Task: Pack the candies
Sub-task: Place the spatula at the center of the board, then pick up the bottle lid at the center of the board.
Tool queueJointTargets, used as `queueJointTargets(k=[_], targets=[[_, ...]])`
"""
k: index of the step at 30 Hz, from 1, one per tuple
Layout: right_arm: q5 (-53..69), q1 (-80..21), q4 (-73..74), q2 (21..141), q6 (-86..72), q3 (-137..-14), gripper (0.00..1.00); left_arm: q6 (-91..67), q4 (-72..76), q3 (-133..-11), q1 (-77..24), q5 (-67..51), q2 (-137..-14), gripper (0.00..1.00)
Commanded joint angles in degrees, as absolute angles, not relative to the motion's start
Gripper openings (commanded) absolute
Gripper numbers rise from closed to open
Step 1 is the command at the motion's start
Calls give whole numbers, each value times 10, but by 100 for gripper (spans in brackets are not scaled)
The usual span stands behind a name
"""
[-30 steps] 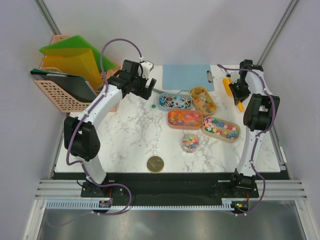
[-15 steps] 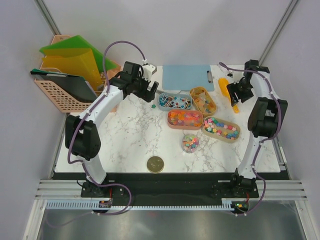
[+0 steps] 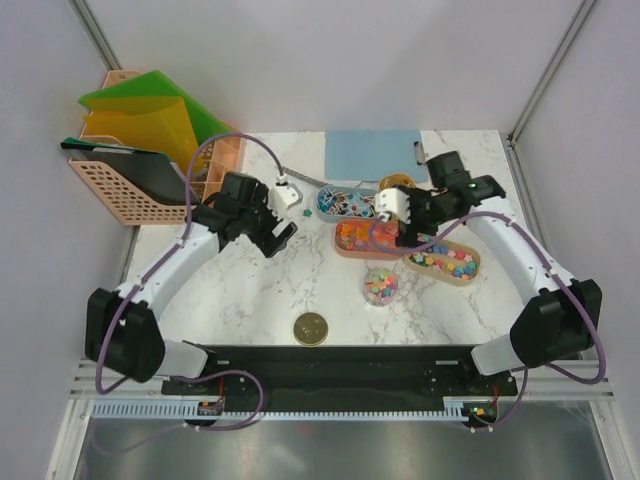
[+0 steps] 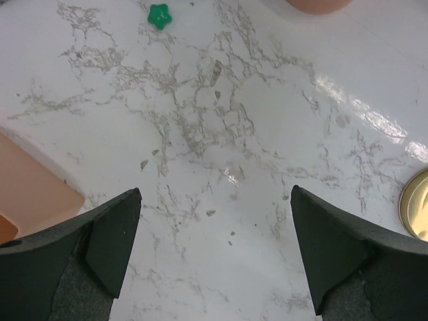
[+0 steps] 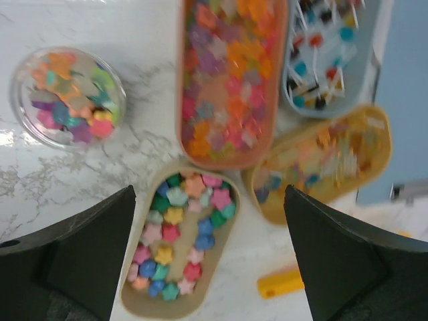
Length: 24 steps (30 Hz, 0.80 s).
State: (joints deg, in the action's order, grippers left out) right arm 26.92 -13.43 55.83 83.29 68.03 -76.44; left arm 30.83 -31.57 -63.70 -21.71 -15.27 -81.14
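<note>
The candies lie in open trays. Pastel stars fill a beige tray (image 5: pixel 177 234) (image 3: pixel 442 258), orange-red bits a pink tray (image 5: pixel 231 80) (image 3: pixel 368 238), and sticks with round coloured heads a blue tray (image 5: pixel 334 60) (image 3: pixel 348 201). A tan tray (image 5: pixel 321 160) holds mixed ones. A small clear jar (image 5: pixel 67 97) (image 3: pixel 380 286) is full of pastel candies. My right gripper (image 5: pixel 208 200) (image 3: pixel 400 232) hangs open above the beige tray, holding nothing. My left gripper (image 4: pixel 214 207) (image 3: pixel 278 238) is open over bare marble. One green star candy (image 4: pixel 159 15) lies loose ahead of it.
A gold lid (image 3: pixel 311 327) (image 4: pixel 418 214) lies near the front edge. One end of the orange scoop (image 5: pixel 284 282) shows beside the beige tray. A blue clipboard (image 3: pixel 375 155) lies at the back. A peach basket (image 3: pixel 130 185) with folders stands at the far left.
My right gripper has opened and swung left from the scoop at the far right to above the trays. My left gripper has drawn back from the rear toward the table's middle.
</note>
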Motion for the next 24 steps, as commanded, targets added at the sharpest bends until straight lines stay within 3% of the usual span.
queueJointTargets(k=[1, 5, 13, 24], targets=[[316, -215, 548, 836, 779, -752, 98, 332, -306, -578, -214, -120, -738, 100], [335, -321, 492, 866, 786, -723, 98, 297, -261, -536, -172, -55, -666, 100], [414, -440, 362, 917, 795, -654, 98, 226, -305, -562, -53, -95, -647, 99], [418, -554, 423, 1054, 817, -720, 98, 186, -291, -550, -35, -99, -637, 99]])
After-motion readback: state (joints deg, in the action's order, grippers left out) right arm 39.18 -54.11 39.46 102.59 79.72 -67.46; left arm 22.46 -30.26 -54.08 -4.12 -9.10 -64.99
